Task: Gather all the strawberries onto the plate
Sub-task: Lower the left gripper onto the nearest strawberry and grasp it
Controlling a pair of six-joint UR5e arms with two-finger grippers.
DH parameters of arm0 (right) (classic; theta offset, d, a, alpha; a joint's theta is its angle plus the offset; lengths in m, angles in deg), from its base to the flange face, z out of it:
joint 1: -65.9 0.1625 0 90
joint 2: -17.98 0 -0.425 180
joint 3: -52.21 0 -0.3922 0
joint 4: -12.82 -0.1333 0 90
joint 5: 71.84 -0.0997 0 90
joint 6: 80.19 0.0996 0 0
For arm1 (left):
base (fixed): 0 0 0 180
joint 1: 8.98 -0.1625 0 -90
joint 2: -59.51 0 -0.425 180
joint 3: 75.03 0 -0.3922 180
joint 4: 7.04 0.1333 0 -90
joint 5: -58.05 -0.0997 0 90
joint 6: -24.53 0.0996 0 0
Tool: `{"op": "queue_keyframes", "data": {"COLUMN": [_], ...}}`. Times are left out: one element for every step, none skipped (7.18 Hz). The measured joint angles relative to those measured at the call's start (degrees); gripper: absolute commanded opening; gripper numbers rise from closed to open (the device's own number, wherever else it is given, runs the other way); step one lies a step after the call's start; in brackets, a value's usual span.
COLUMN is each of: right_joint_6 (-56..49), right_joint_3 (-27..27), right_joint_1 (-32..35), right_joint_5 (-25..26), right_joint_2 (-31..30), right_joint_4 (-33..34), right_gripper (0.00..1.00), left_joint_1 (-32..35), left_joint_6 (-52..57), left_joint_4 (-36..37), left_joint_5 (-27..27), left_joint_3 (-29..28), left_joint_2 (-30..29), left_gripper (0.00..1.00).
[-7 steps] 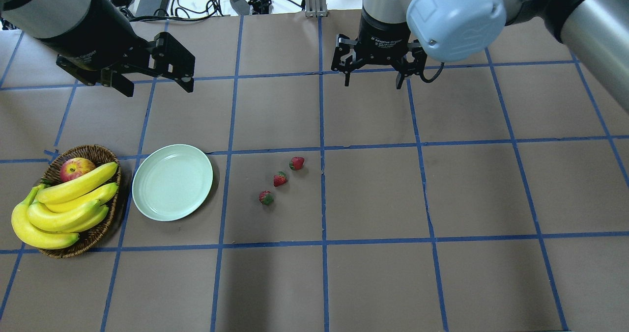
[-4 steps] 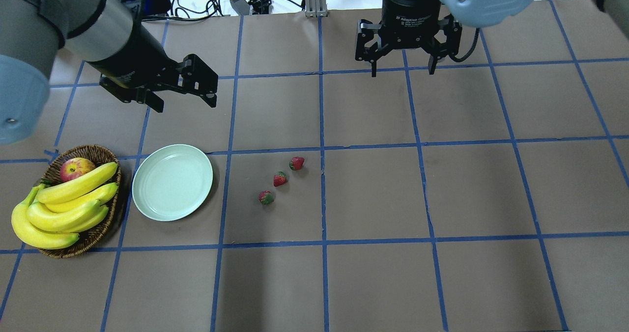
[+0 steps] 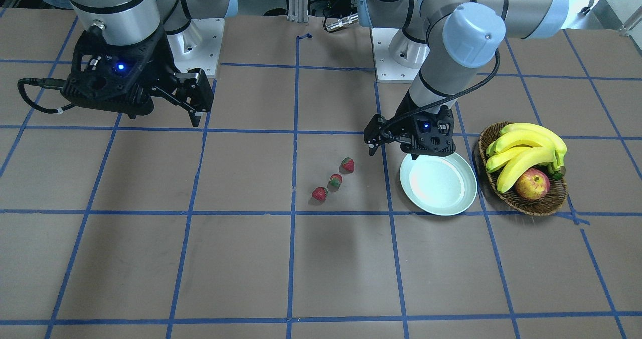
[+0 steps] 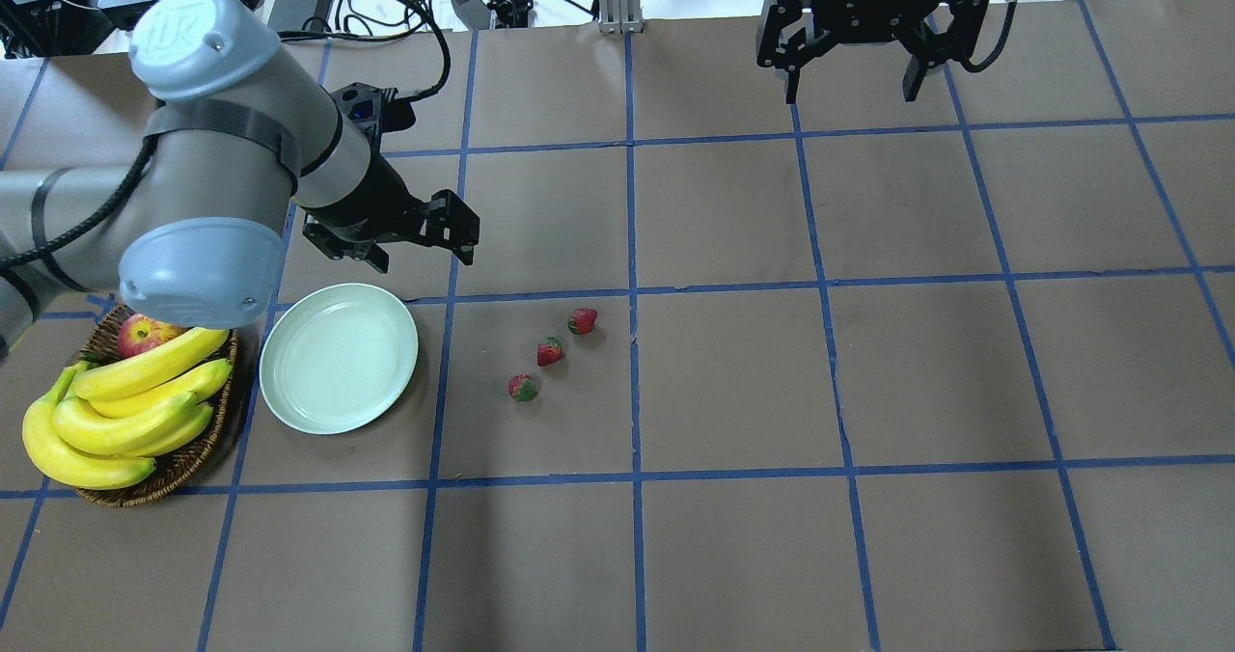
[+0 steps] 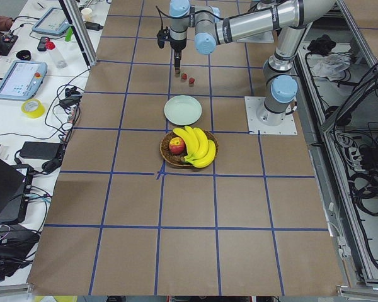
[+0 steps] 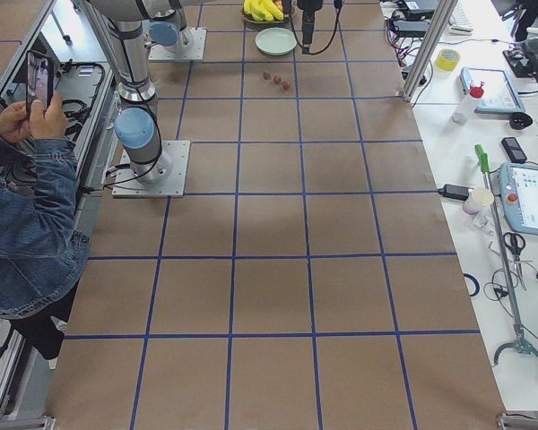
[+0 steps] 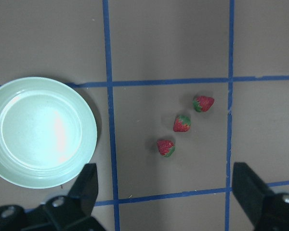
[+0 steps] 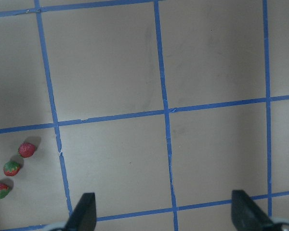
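**Strawberries all on the table, plate bare, both claws wide**

Going by the overhead cam, nearest stuff first. The basket w/ bananas and an apple sits at the left edge. The plate is just beside it, can't tell if they touch. Right of the plate are the 3 strawberries, lying in a short diagonal row on the brown paper, each apart from the next. The nearest berry is also the closest one to the plate, w/ a blue tape line between them.

Further back, the left claw hangs in the air w/ its fingers spread wide, holding nothing. Its wrist cam looks down at the berries, which lie ahead of the gap between the two fingers. The plate is off to one side there, ahead of one finger.

Farthest back is the right claw, up over the far table edge. It's also spread wide and empty, well apart from the berries. In its wrist cam they only show at the lower left edge.
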Motion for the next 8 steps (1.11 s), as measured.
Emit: {"op": "queue_keyframes", "data": {"right_joint_6": [-0.39, -0.33, 0.0, -0.03, -1.75, -5.09, -7.86, -10.03], "right_joint_3": [0.02, 0.05, -0.05, -0.3, -0.51, -0.65, -0.75, -0.79], "right_joint_1": [-0.48, -0.66, -0.7, -0.72, -0.8, -1.16, -1.87, -2.59], "right_joint_5": [-0.73, -1.05, -1.2, -1.3, -1.22, -1.08, -1.18, -1.48], "right_joint_2": [-0.19, -0.29, -0.35, -0.37, -0.38, -0.35, -0.35, -0.37], "right_joint_4": [-0.02, 0.04, 0.09, 0.07, 0.04, 0.01, -0.05, -0.07], "right_gripper": [1.0, 1.0, 1.0, 1.0, 1.0, 1.0, 1.0, 1.0], "left_joint_1": [2.03, 5.16, 8.08, 9.74, 10.49, 10.77, 10.85, 10.9], "left_joint_6": [-2.96, -7.97, -11.71, -13.31, -13.86, -13.99, -14.01, -14.04], "left_joint_4": [2.18, 3.77, 4.49, 5.0, 6.18, 7.91, 9.28, 10.44], "left_joint_5": [-2.63, -7.02, -10.24, -10.87, -9.69, -8.44, -7.96, -7.78], "left_joint_3": [0.52, 0.68, 0.85, 1.57, 3.37, 5.58, 7.09, 7.85], "left_joint_2": [-1.78, -3.64, -5.62, -7.41, -8.99, -10.32, -11.53, -12.9], "left_gripper": [1.0, 1.0, 0.96, 0.97, 0.96, 0.95, 0.94, 0.94]}}
